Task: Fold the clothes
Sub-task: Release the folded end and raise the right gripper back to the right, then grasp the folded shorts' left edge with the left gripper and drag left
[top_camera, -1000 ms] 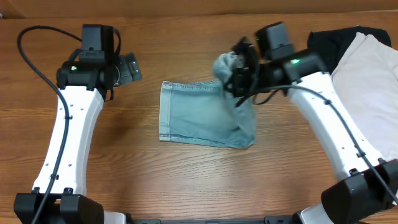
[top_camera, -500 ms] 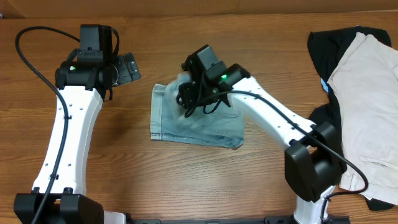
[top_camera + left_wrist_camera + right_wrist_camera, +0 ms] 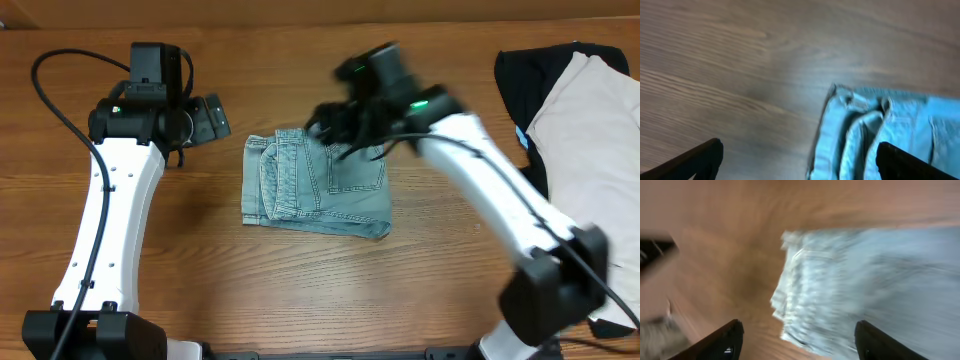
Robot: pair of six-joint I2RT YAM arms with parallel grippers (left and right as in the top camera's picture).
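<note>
The clothes, light-blue denim shorts (image 3: 315, 185), lie folded into a compact rectangle at the table's middle, a stitched pocket facing up. My right gripper (image 3: 335, 125) hovers, blurred by motion, over their far edge. In the right wrist view its fingers stand wide apart (image 3: 800, 342) above the shorts (image 3: 865, 280), holding nothing. My left gripper (image 3: 215, 118) is open, just left of the shorts and apart from them. In the left wrist view the waistband edge of the shorts (image 3: 875, 130) lies near the right fingertip (image 3: 900, 160), with the gripper (image 3: 800, 165) empty.
Cream-beige trousers (image 3: 590, 150) lie on a black garment (image 3: 525, 70) at the table's right edge. Black cables loop by both arms. Bare wood (image 3: 300, 290) stretches in front of the shorts.
The right gripper carried the raised part of the shorts leftward over the rest, let go and opened. It now is above the shorts' far edge. The left arm has stayed still.
</note>
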